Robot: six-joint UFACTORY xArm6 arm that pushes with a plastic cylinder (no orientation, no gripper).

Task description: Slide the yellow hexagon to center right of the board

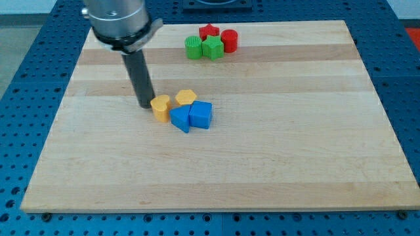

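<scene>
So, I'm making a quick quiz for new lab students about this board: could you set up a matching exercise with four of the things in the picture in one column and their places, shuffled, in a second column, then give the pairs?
Things:
1. my tip
2. yellow hexagon block
3. red cylinder block
4. green cylinder block

Places:
A. right end of the cluster at the view's top
B. just above the two blue blocks
C. left end of the cluster at the view's top
D. at the left side of the yellow heart-like block

Pairs: 1-D, 2-B, 3-A, 4-C
</scene>
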